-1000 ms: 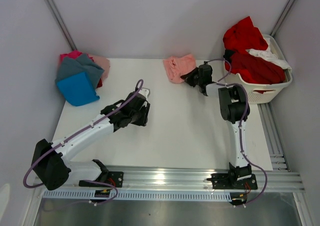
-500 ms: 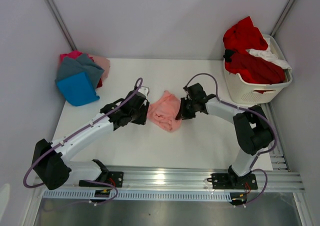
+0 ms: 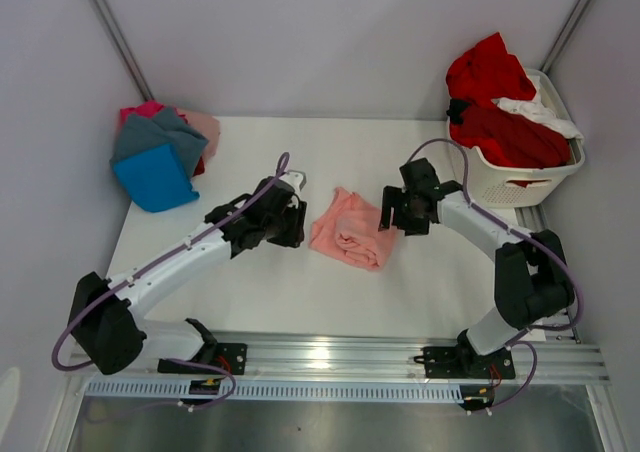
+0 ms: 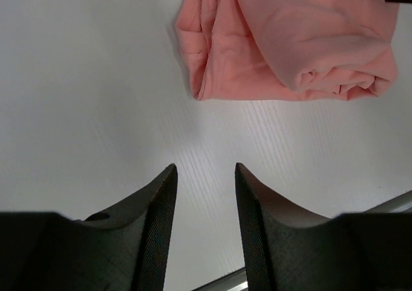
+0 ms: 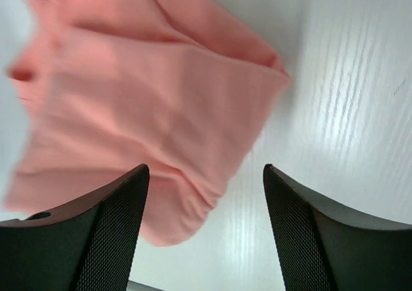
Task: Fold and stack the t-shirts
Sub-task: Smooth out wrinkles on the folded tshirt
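Top external view: the salmon-pink t-shirt, which was at the far edge by the laundry basket a sec ago, now lies bunched in the middle of the surface btwn both arms, so it's been dragged into the work zone. The right end effector has let go, jaws spread wide and empty just right of the cloth; the left end effector is part-open w/ nothing in it, just left. Folding looks not yet begun: the shirt prob. needs spreading flat 1st, then joins the stack of t-shirts at far left.
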Tool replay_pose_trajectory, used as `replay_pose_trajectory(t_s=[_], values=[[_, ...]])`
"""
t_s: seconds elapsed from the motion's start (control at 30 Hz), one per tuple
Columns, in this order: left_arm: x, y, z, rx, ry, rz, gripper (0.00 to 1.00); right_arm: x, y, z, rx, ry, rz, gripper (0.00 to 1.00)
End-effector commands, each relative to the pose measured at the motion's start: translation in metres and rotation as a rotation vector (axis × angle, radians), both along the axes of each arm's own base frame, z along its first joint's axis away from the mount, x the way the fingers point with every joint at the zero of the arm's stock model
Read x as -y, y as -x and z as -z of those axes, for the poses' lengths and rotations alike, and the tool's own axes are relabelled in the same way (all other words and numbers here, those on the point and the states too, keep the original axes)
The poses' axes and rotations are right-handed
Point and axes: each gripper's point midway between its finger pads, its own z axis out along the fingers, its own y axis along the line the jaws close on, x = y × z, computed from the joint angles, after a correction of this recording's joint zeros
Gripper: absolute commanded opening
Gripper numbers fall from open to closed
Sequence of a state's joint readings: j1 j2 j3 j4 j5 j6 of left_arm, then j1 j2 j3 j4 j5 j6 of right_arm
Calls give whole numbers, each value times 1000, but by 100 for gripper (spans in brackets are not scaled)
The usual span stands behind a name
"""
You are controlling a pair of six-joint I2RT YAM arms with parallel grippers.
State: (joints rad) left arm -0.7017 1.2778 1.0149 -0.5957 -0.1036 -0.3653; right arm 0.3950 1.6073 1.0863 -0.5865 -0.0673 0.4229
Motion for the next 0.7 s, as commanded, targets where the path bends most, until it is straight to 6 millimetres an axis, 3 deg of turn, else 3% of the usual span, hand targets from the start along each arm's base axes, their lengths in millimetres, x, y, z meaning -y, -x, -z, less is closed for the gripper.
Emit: replay_pose_trajectory(t_s=[0.0, 0.1, 0.2, 0.43, 0.47, 0.67], values=[[26, -10, -14, 9, 107, 42, 45, -20, -44, -66, 243, -123, 34, 74], [35, -10, -17, -4, 134, 70, 45, -38, -60, -75, 254, -185, 21, 68], [44, -14, -19, -6, 159, 98, 46, -52, -73, -67, 239, -197, 1, 65], [72, -45, -8, -67, 170, 115, 43, -58, -95, -16, 177, -149, 12, 58], [74, -49, 2, -98, 164, 106, 43, -59, -97, -2, 152, -141, 6, 57], [101, -55, -1, -140, 256, 157, 43, -70, -110, 6, 151, -123, -26, 55]])
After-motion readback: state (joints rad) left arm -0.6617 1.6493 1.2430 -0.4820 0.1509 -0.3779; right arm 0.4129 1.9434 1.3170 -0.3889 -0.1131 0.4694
